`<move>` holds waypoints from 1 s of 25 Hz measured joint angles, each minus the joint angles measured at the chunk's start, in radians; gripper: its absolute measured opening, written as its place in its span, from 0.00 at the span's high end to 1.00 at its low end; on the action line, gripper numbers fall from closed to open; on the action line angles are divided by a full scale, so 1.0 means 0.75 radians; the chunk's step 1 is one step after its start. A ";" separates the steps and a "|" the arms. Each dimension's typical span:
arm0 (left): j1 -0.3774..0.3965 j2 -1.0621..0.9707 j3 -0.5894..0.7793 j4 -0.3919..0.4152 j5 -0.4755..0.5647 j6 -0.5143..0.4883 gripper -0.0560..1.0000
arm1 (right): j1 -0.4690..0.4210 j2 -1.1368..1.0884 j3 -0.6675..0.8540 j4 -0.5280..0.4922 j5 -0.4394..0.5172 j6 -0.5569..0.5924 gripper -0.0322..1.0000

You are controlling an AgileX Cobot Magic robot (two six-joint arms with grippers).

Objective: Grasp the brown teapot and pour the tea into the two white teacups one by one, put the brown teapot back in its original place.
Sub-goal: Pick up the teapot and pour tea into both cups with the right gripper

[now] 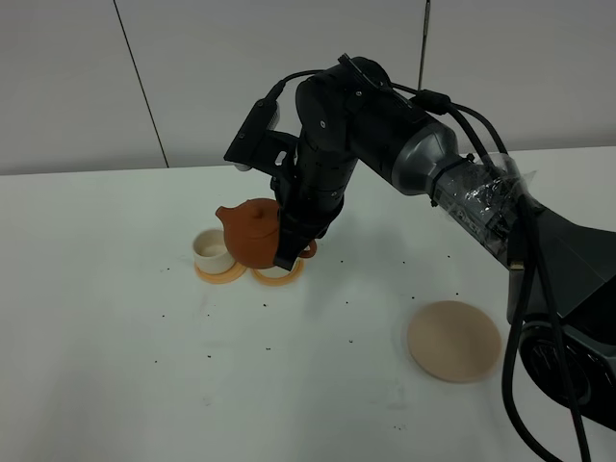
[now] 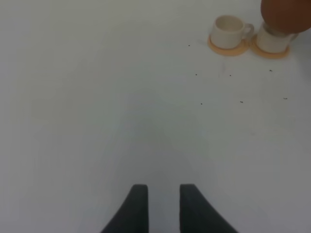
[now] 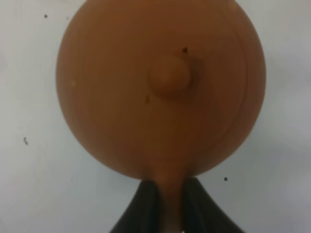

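The brown teapot (image 1: 252, 231) hangs in the air over the cups, lid up and spout to the left, with my right gripper (image 1: 289, 252) shut on its loop handle. From the right wrist I look down on the teapot (image 3: 160, 87) and its knob, with the right gripper (image 3: 170, 190) clamped on the handle. One white teacup (image 1: 209, 248) stands on its orange coaster (image 1: 219, 273) just under the spout. The teapot (image 2: 286, 14) hovers over the other teacup (image 2: 273, 41), beside the first teacup (image 2: 229, 30). No tea shows. My left gripper (image 2: 163, 204) hovers far from them, narrowly open and empty.
The large beige coaster (image 1: 453, 340) lies bare at the front right of the white table (image 1: 115, 366). Small dark specks dot the tabletop. The right arm (image 1: 385, 135) spans from the right edge to the middle, with cables along it.
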State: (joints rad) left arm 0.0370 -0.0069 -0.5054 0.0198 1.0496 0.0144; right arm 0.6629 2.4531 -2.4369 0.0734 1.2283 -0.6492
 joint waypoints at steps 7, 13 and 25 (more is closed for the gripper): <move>0.000 0.000 0.000 0.000 0.000 0.000 0.73 | 0.000 0.025 0.000 0.003 0.006 -0.005 0.88; 0.000 0.000 0.000 0.000 0.000 0.000 0.73 | 0.000 0.028 0.000 -0.010 -0.104 -0.005 0.88; 0.000 0.000 0.000 0.000 0.000 0.000 0.73 | 0.000 0.028 -0.052 -0.182 -0.181 -0.013 0.88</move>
State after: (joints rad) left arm 0.0370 -0.0069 -0.5054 0.0198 1.0496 0.0144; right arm 0.6629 2.4740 -2.4758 -0.0629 1.0922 -0.6589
